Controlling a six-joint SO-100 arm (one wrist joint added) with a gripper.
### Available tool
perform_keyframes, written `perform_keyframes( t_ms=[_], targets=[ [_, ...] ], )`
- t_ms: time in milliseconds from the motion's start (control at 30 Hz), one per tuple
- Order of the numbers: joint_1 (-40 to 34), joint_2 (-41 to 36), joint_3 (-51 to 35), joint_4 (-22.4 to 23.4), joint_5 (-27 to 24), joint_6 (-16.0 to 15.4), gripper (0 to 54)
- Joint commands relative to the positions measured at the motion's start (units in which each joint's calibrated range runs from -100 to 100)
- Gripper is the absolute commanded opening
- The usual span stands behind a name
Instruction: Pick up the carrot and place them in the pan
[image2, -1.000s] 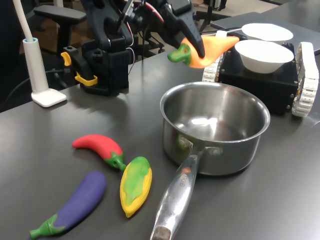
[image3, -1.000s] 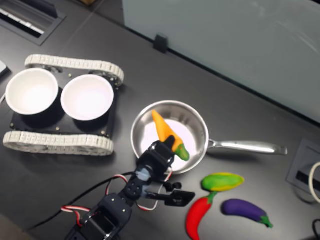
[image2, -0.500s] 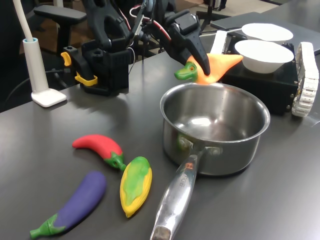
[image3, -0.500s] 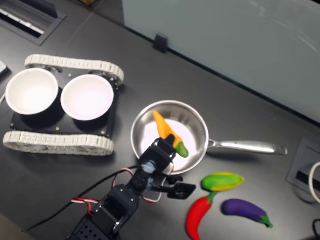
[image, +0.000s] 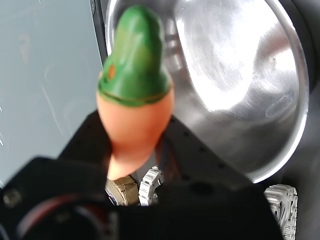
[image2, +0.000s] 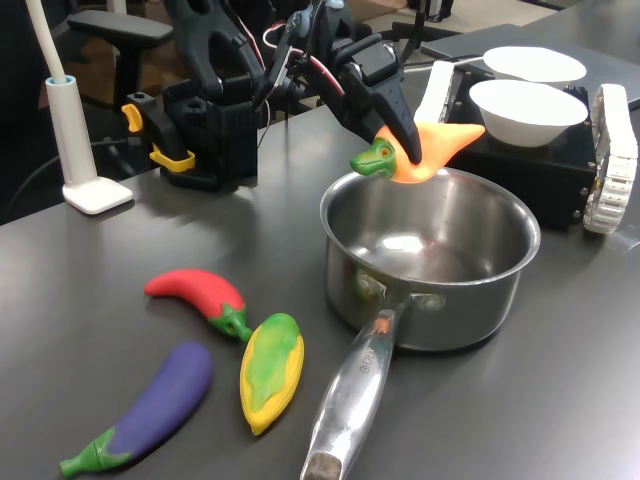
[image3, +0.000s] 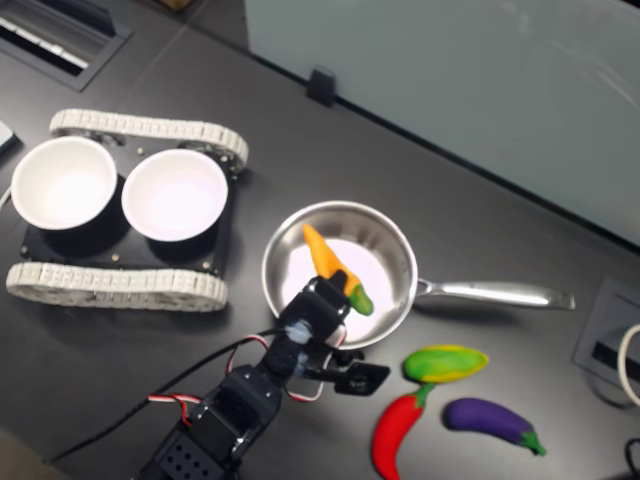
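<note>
A black gripper (image2: 405, 140) is clamped on the carrot (image2: 425, 146) near its thick end, holding it roughly level just above the pan (image2: 430, 255) rim. In the first exterior view the green stub points to that view's left and the orange tip toward the bowls (image2: 527, 110). In the second exterior view the carrot (image3: 333, 266) hangs over the pan's (image3: 290, 250) open mouth, so a release here would probably drop it inside. The wrist view shows the carrot (image: 134, 95) end on, green cap nearest, with the pan's (image: 240, 70) bare steel floor behind. The carrot looks light, smooth and somewhat soft, so it likely squashes a little under pressure and could slip. The thick part beside the stub seems the safest place to grip. The pan's long handle (image2: 350, 400) runs toward the near edge of the first exterior view. To the first exterior view's left of it lie a red chilli (image2: 200, 296), a corn cob (image2: 271, 368) and a purple aubergine (image2: 150, 405), all well apart from the pan. One fingertip shows against the carrot in the first exterior view. The wrist view is blurred. How much clearance lies between carrot and rim is hard to judge.
</note>
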Motion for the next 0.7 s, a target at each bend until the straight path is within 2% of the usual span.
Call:
perform_keyframes(
  t_ms=[0,300,433,567,667],
  targets=[
    [0.8,-0.1,-2.0,-2.5,0.0,0.8,6.2],
    [0.3,-0.2,-0.7,-2.6,0.8,0.8,8.6],
    [0.2,-0.4,-0.1,-2.6,1.5,0.8,17.4],
    [0.0,-1.1,0.3,-2.5,2.2,0.8,20.8],
    [-0.3,-1.7,0.8,-2.5,2.7,0.8,25.7]
  ],
)
